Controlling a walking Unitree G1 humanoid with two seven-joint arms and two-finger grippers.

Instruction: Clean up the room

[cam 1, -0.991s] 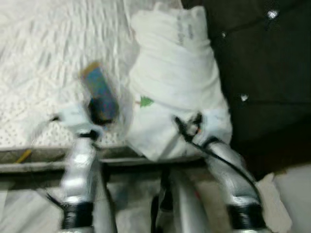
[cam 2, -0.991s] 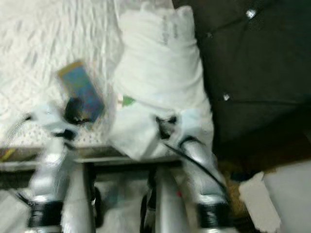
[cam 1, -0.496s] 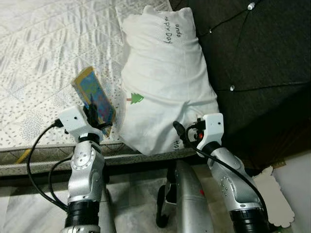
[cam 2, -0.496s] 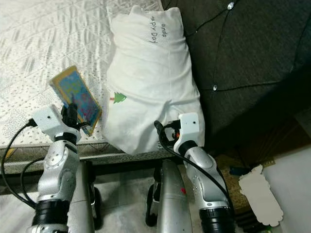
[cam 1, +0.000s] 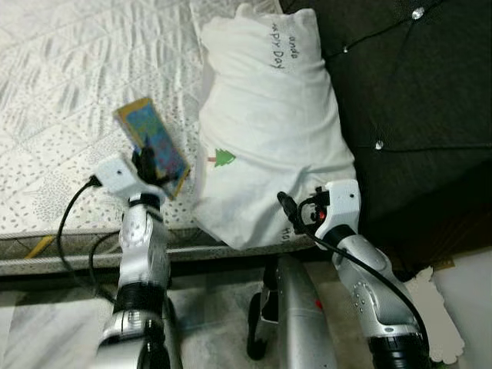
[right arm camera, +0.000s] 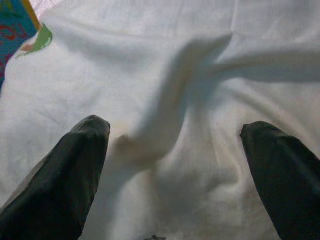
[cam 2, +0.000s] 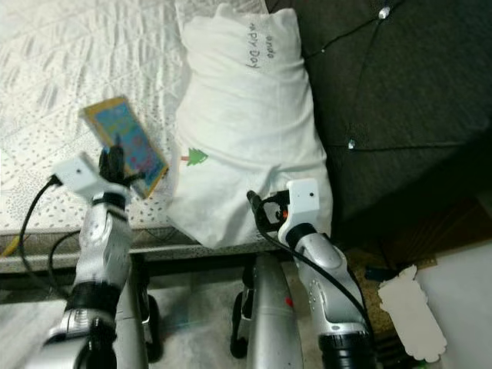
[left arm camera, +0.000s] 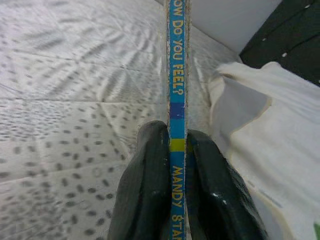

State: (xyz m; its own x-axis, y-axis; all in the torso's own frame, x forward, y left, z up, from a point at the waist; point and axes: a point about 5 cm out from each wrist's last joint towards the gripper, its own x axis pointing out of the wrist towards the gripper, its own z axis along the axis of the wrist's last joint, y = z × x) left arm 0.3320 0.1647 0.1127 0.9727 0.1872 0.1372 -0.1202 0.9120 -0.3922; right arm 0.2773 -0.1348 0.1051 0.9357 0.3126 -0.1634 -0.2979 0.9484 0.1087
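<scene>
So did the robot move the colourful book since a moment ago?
Yes, slightly. The left gripper lifted the book farther up the mattress, away from its near edge; the camera shifted too.

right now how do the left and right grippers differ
The left gripper has its fingers shut on the spine of a thin colourful book, holding it over the mattress; the right gripper has its fingers spread wide and holds nothing. The left sits beside the white pillow, while the right points straight at the pillow's near end. Both have black fingers on silver arms.
</scene>
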